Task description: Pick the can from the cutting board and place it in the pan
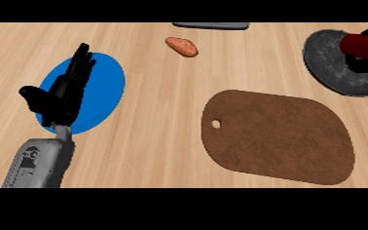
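Dark red can (355, 45) is held by right hand over grey pan (332, 66) at far right of worktop (165, 107), partly cut by view edge. Brown cutting board (277, 136) lies bare, just below-left of pan. I see left hand (63, 90) resting over blue plate (86, 91), fingers straight and spread, holding nothing. Right hand partly in view, black fingers around can. Can is well apart from left hand, across whole worktop to right; long axis I cannot tell. Judging: placing not yet done, can still to be set down.
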`<state>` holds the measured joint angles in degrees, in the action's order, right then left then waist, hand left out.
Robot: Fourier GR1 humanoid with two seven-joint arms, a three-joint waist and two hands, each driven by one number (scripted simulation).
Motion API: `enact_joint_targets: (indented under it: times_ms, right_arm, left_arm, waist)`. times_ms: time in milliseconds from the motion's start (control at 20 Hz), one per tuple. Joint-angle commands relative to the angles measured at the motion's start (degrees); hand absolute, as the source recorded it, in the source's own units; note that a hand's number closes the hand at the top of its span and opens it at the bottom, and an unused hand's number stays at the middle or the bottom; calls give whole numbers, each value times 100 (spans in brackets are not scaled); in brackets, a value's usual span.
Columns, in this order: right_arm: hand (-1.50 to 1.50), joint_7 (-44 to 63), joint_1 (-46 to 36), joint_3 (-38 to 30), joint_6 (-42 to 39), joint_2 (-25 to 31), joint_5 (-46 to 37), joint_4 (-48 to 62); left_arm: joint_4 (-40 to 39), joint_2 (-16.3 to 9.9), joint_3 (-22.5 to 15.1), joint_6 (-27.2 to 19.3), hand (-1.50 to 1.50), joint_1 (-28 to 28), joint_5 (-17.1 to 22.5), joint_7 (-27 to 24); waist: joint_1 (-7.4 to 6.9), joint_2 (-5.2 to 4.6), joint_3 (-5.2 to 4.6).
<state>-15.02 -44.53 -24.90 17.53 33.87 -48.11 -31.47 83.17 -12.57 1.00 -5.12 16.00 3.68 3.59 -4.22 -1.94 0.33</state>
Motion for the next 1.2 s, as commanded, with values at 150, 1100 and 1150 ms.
enact_joint_targets:
  times_ms: [150,1100,1150]
  right_arm:
    - [150,-660,-247,-588,45,4,535,1088]
    - [-150,-1976,-306,-1787,-1402,341,1753,2012]
    - [-150,-2265,-144,-1934,-1820,495,1936,2039]
  left_arm:
    - [3,97,-73,2,0,70,-24,-70]
    - [-148,125,-21,-19,0,-2,-75,-199]
    - [7,166,-66,-195,0,4,-175,26]
  waist:
    - [-121,-64,30]
    - [24,-24,21]
    - [125,41,21]
